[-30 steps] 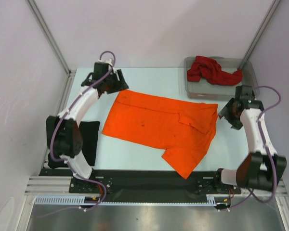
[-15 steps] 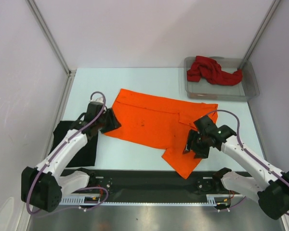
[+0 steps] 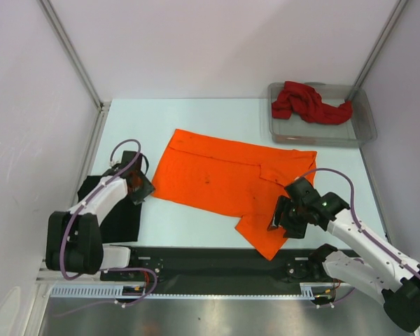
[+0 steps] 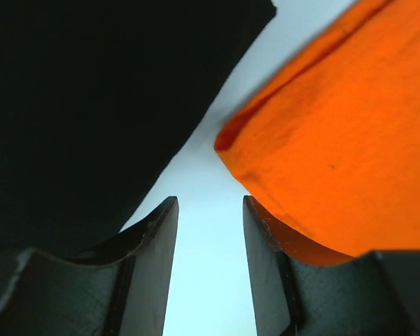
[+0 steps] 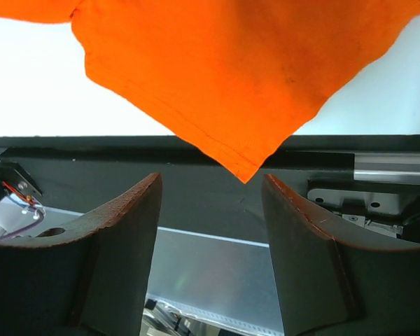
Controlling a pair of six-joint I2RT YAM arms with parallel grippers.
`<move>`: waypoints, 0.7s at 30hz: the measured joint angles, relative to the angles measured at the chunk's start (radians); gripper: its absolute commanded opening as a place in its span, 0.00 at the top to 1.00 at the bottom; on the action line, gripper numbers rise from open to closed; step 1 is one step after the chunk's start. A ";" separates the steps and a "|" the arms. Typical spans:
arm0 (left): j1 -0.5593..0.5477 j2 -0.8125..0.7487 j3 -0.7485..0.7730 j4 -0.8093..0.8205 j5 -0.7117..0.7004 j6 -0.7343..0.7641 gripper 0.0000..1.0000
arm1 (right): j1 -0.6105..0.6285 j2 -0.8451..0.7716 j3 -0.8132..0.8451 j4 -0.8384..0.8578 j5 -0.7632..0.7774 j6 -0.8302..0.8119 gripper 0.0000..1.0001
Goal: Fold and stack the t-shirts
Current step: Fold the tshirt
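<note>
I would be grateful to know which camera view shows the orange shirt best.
The top external view: it shows the whole orange shirt spread flat on the table. The left wrist view catches only one corner of it, close up. The right wrist view shows only its near part, ending in a pointed corner.

We hold our left gripper [image 3: 136, 187] low at the left corner of the orange shirt, perhaps touching, jaws apart; our right gripper [image 3: 280, 218] hovers near the front edge of the table, jaws apart.
</note>
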 measured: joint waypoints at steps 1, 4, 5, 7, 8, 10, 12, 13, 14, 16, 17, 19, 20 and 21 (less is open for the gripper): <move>0.003 0.021 0.005 -0.001 -0.005 -0.006 0.53 | -0.006 0.004 0.000 0.000 0.000 0.000 0.36; 0.007 0.064 0.014 0.008 -0.011 -0.022 0.57 | -0.025 0.016 0.000 -0.001 0.003 0.000 0.36; 0.009 0.073 0.016 0.014 -0.013 -0.023 0.58 | -0.031 0.017 0.000 -0.001 0.004 0.000 0.36; 0.011 0.091 0.018 0.030 -0.015 -0.026 0.59 | -0.042 0.019 0.000 0.000 0.004 0.000 0.36; 0.011 0.099 0.021 0.035 -0.015 -0.029 0.59 | -0.045 0.021 0.000 0.000 0.004 0.000 0.37; 0.013 0.130 0.035 0.047 -0.015 -0.031 0.59 | -0.052 0.026 0.000 0.001 0.004 0.001 0.37; 0.015 0.159 0.044 0.061 -0.014 -0.031 0.61 | -0.056 0.034 0.000 0.003 0.005 0.002 0.37; 0.017 0.173 0.045 0.069 -0.013 -0.031 0.62 | -0.058 0.040 0.000 0.004 0.008 0.005 0.37; 0.018 0.185 0.046 0.075 -0.011 -0.031 0.64 | -0.061 0.046 0.000 0.005 0.010 0.009 0.37; 0.019 0.198 0.049 0.079 -0.010 -0.031 0.67 | -0.066 0.058 0.000 0.008 0.017 0.021 0.37; 0.021 0.199 0.049 0.084 -0.009 -0.031 0.70 | -0.071 0.066 -0.002 0.010 0.021 0.031 0.38; 0.023 0.202 0.050 0.087 -0.009 -0.031 0.77 | -0.087 0.080 -0.009 0.009 0.031 0.059 0.44; 0.024 0.202 0.050 0.089 -0.009 -0.030 0.79 | -0.099 0.086 -0.017 0.010 0.035 0.078 0.46; 0.024 0.203 0.050 0.092 -0.008 -0.029 0.85 | -0.112 0.089 -0.029 0.010 0.038 0.095 0.47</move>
